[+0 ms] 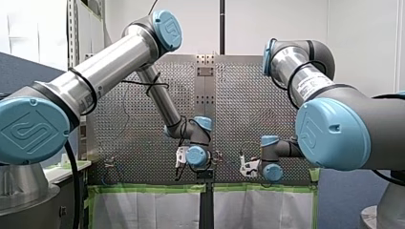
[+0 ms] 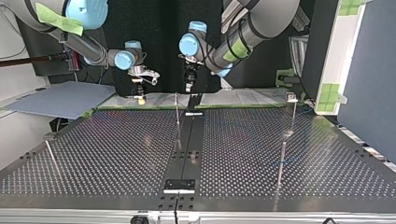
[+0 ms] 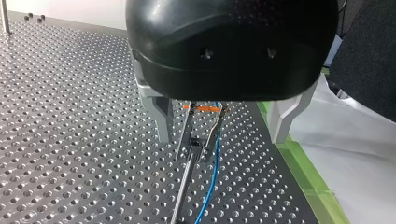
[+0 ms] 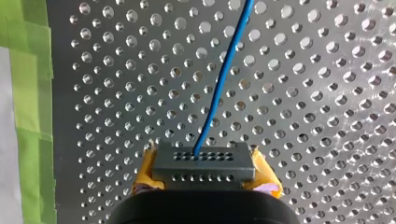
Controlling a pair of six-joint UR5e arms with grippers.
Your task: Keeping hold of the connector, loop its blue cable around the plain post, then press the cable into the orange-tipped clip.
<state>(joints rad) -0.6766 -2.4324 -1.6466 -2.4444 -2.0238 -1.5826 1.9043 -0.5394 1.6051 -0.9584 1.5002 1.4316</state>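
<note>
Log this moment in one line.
right end effector: shut on connector | left end effector: open over clip | cable: at clip, seating unclear

Cable (image 4: pixel 219 88) was blue, connector (image 4: pixel 204 166) dark grey with two rows of small holes, finger pads (image 4: pixel 145 173) yellow, clip tip (image 3: pixel 201 108) orange, table (image 4: pixel 327 93) silver and perforated, edge tape (image 4: pixel 28 70) green.

Front view looks over the table (image 1: pixel 133 138) from behind the arms (image 1: pixel 110 67); top view faces them. Both close wrist views share the blue cable (image 3: pixel 215 168)
</note>
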